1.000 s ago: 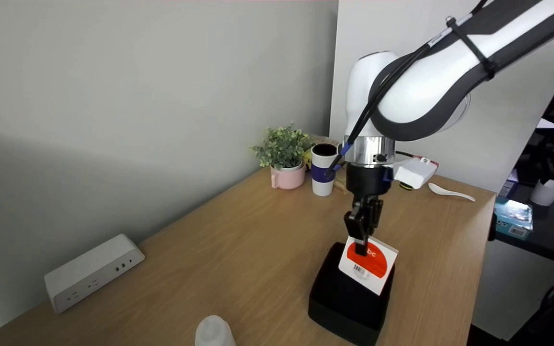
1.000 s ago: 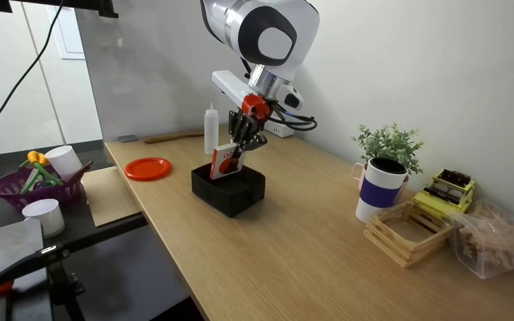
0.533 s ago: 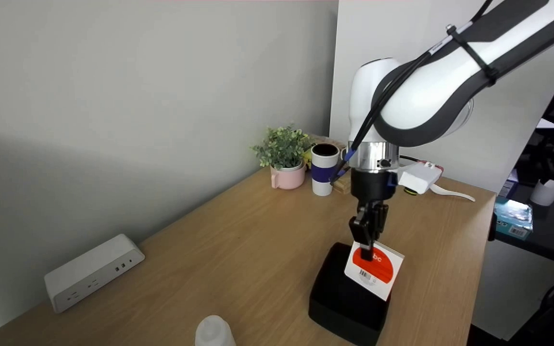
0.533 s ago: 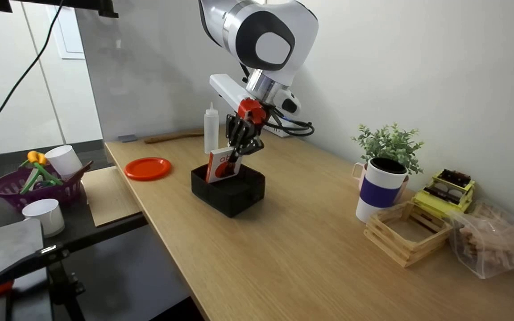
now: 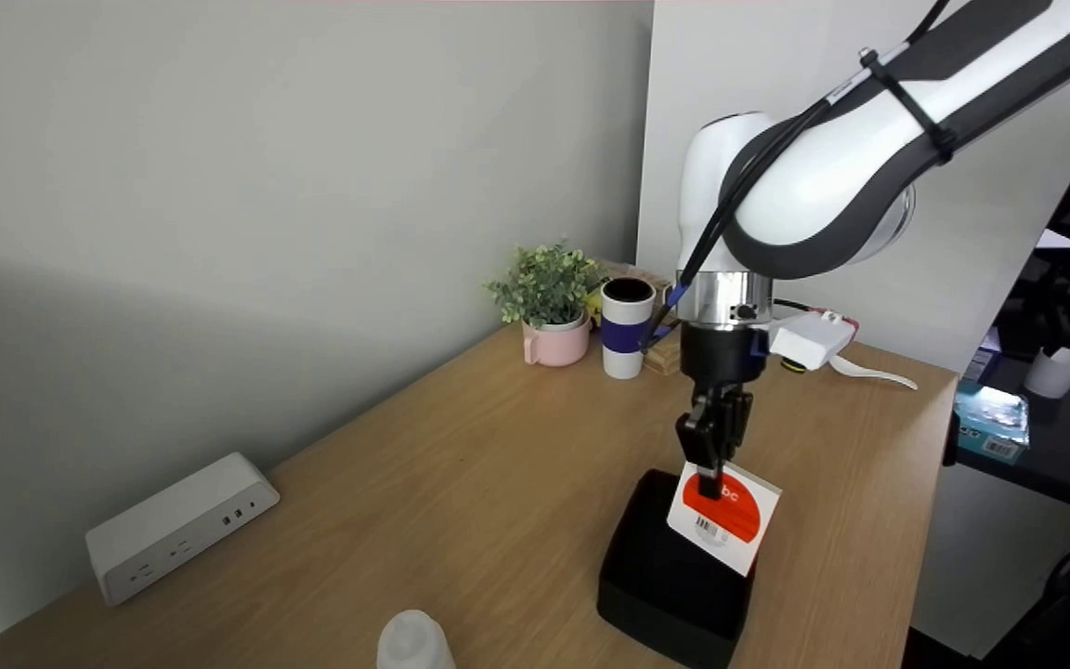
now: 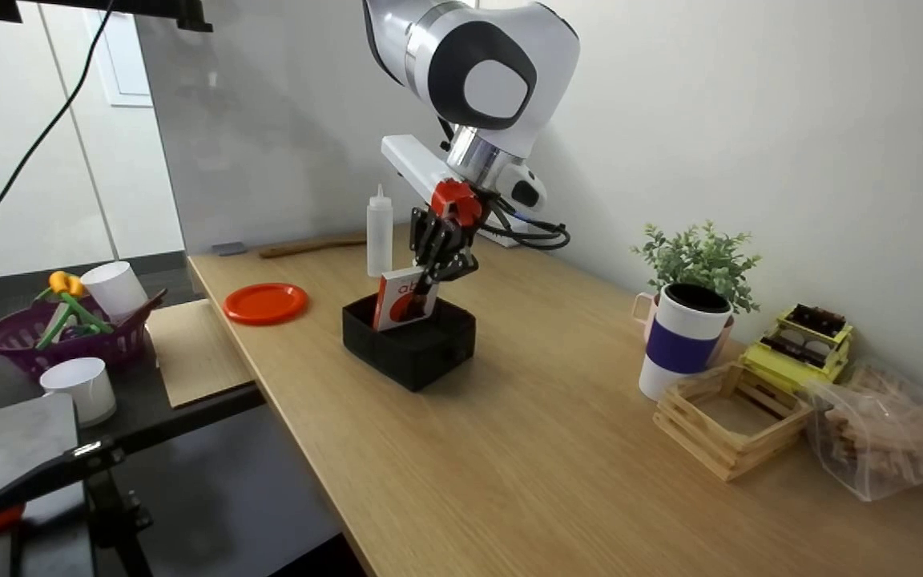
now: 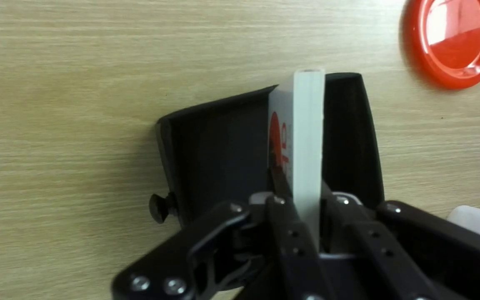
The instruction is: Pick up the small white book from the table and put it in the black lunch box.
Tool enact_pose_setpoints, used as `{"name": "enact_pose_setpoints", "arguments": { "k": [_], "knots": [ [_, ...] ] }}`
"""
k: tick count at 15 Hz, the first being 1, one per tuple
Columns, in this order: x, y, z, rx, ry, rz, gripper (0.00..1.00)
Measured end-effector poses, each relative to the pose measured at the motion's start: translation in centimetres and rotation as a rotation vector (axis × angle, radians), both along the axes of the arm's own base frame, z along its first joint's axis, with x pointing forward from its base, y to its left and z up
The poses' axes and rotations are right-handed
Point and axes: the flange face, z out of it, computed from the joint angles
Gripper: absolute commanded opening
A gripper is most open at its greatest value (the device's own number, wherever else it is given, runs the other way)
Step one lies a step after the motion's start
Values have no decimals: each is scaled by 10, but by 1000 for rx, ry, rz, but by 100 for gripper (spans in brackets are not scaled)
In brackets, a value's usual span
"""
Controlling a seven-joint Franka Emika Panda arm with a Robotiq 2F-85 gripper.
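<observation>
The small white book [image 5: 723, 531], with its red-orange round mark, stands on edge and tilted over the black lunch box [image 5: 670, 609]. My gripper [image 7: 302, 185] is shut on it, one finger against each cover, as the wrist view shows. In an exterior view the book [image 6: 404, 301] has its lower edge at about the level of the box's rim [image 6: 413, 349]. One low corner overlaps the wall on the table-edge side; whether it touches box wall or floor I cannot tell. The lunch box [image 7: 223, 150] is open at the top, and its dark inside shows beside the book.
A red plate [image 6: 265, 304] lies near the table edge, and a white squeeze bottle [image 6: 380, 235] stands behind the box. Farther off are a tall cup [image 6: 684, 340], a wooden crate [image 6: 734, 417] and a plant [image 5: 546, 286]. A white power strip [image 5: 184, 525] sits along the wall.
Over the last second the gripper and book came down a little and shifted toward the table's open edge. In the last half second they barely moved. The grip stayed the same.
</observation>
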Motion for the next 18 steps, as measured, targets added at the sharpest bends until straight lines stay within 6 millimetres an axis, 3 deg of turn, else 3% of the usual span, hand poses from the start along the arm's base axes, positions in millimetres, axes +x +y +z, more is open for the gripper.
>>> {"name": "enact_pose_setpoints", "arguments": {
  "k": [7,18],
  "knots": [
    [3,-20,0,15,-1,-39,4],
    [0,-22,-2,15,31,-31,4]
  ]
}}
